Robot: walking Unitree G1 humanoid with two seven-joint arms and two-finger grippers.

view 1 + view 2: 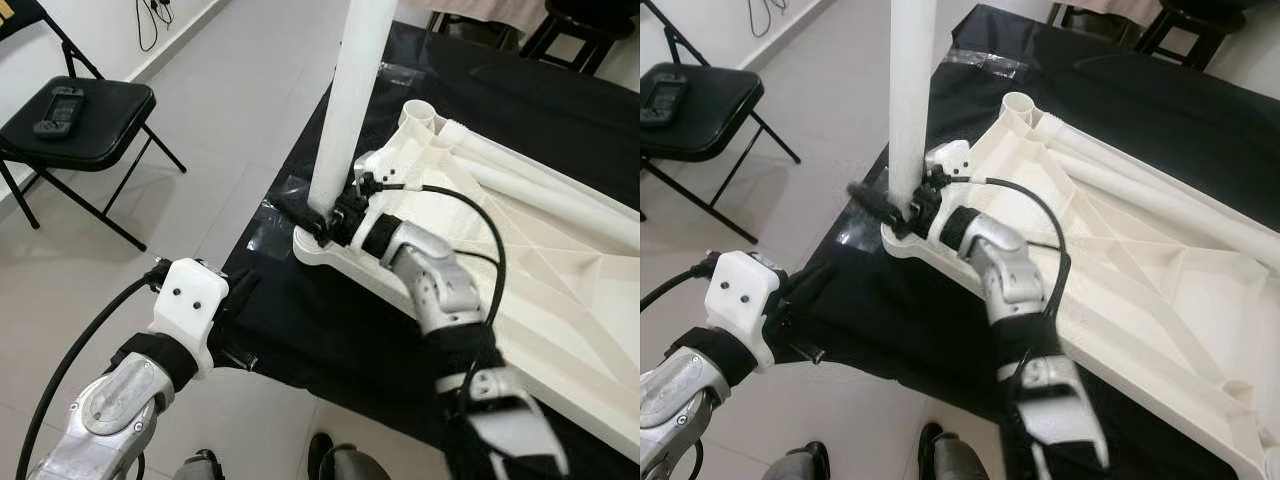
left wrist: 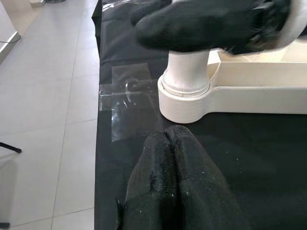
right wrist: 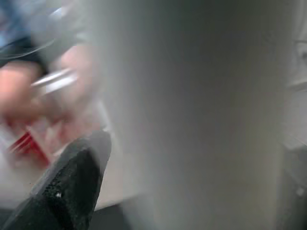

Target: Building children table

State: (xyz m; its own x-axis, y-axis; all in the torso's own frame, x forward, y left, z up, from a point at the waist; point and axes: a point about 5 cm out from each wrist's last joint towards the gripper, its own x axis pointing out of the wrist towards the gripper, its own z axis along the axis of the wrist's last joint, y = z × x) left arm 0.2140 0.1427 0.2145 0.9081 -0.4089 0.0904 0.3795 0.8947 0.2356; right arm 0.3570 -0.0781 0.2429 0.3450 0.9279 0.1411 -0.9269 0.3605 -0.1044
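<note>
Grey tile floor, black cloth [image 1: 330, 340] spread on a work table with the white plastic tabletop [image 1: 540, 290] lying underside-up. Nearest: left gripper [image 2: 170, 143], fingers pressed together and holding nothing, hovers over the cloth just short of the tabletop's corner socket [image 2: 184, 103]. Right gripper [image 1: 322, 222] reaches across the tabletop with fingers clamped around the white table leg [image 1: 350, 100] standing upright in that socket. No readable writing. Beyond the socket, more white legs [image 1: 520, 170] lie on the tabletop. Well left of it, a black folding chair [image 1: 75, 125].
</note>
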